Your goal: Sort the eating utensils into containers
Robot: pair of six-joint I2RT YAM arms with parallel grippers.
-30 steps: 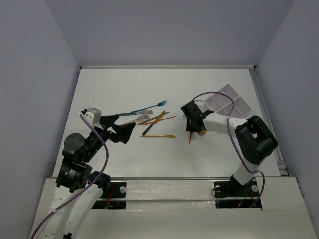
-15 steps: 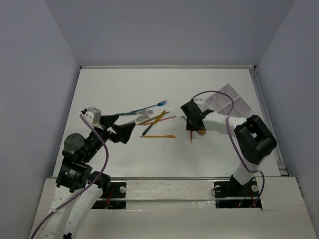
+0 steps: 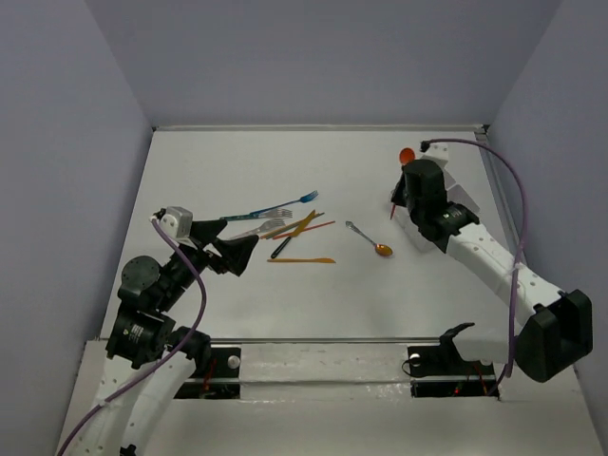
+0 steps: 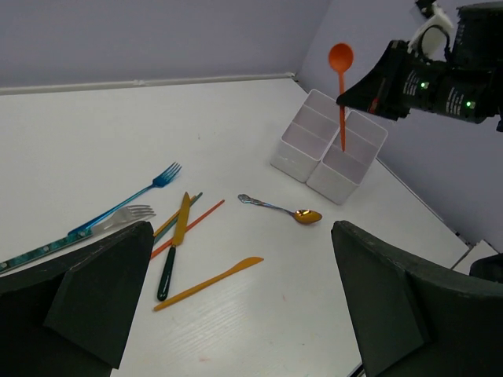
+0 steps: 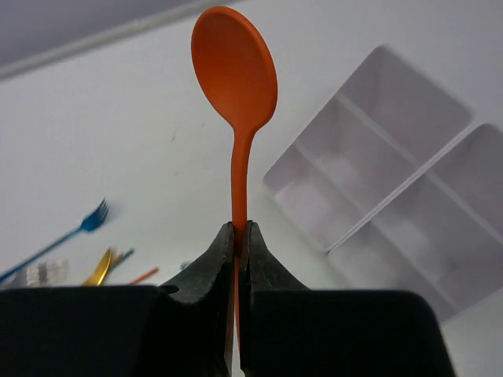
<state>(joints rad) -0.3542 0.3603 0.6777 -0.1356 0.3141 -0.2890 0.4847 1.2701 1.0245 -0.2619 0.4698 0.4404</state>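
I could read no writing, label, brand or number anywhere; nothing I saw carried legible marks or signs.

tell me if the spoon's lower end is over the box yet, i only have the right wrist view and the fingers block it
Observer: In the left wrist view the orange spoon hangs upright, bowl up, in the right gripper. Its lower end lines up with the box, but I cannot tell if it is inside a compartment.
Operator: anything lying near the box
Observer: A metal spoon with a golden bowl lies on the table between the box and the utensil pile, apart from both.
Operator: left arm holding anything
Observer: No, the left gripper is open and empty, at the near-left side of the utensil pile.
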